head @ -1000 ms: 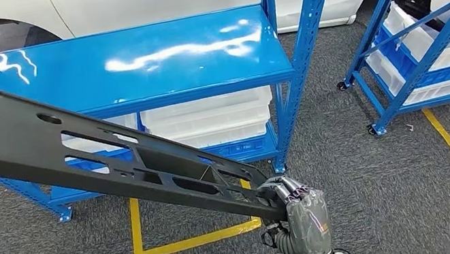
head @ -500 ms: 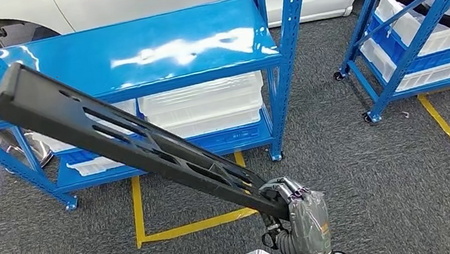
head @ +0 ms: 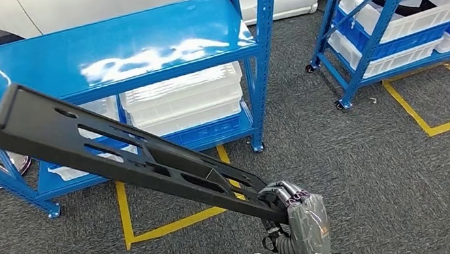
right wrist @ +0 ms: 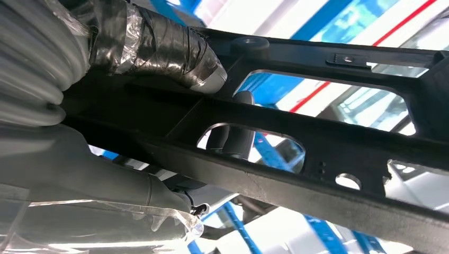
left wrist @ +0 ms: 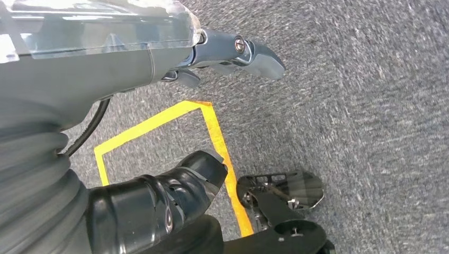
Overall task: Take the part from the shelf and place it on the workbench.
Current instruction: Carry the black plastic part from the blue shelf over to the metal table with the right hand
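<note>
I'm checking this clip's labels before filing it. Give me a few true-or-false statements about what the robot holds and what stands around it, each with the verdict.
1. The right hand holds the long black part by one end. True.
2. The part lies flat on the blue shelf. False: it is in the air, slanting up and to the left from the hand.
3. White bins sit under the shelf's top board. True.
4. The left hand holds a second part. False: it holds nothing, above grey carpet.
5. Yellow tape marks the floor. True.
</note>
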Action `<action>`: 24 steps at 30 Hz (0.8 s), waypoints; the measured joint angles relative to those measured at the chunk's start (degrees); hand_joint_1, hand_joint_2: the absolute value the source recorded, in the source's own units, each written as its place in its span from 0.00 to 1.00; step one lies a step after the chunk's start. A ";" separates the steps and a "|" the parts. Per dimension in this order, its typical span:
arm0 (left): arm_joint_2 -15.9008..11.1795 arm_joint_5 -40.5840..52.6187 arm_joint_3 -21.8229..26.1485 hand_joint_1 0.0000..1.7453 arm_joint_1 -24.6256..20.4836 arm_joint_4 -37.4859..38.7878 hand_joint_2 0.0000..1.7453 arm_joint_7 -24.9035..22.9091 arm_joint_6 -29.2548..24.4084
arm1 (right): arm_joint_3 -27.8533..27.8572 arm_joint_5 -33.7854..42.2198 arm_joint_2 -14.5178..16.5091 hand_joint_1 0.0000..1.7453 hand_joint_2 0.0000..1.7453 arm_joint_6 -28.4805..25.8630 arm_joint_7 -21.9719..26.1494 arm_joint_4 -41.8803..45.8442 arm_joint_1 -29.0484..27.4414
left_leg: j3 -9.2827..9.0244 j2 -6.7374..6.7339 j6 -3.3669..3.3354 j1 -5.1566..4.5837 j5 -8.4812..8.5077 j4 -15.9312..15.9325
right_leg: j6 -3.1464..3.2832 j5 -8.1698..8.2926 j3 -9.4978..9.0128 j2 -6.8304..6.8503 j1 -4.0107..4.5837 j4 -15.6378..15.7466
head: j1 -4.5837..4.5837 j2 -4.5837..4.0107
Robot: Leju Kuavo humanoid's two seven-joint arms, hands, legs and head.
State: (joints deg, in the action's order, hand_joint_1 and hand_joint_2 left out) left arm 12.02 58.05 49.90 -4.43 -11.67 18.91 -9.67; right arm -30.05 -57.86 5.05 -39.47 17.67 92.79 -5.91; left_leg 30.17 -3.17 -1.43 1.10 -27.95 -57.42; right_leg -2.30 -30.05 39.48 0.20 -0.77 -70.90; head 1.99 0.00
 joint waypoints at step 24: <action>-0.04 0.33 0.28 0.00 0.01 0.00 1.00 0.56 -0.12 | 3.67 2.86 0.67 1.00 1.00 -0.15 3.42 2.38 -3.77 | 1.30 5.05 0.62 0.35 0.25 -1.20 | 1.02 2.56 -3.32 -4.22 0.36 8.65 | 0.15 0.00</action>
State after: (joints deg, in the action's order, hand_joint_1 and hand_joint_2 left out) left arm 11.98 58.38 50.18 -4.43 -11.67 19.47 -9.79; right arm -26.39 -55.00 5.72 -39.62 21.08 95.18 -9.68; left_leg 31.47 1.88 -0.81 1.46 -27.70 -58.62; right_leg -1.28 -27.49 36.15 -4.03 -0.41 -62.25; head 2.14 0.00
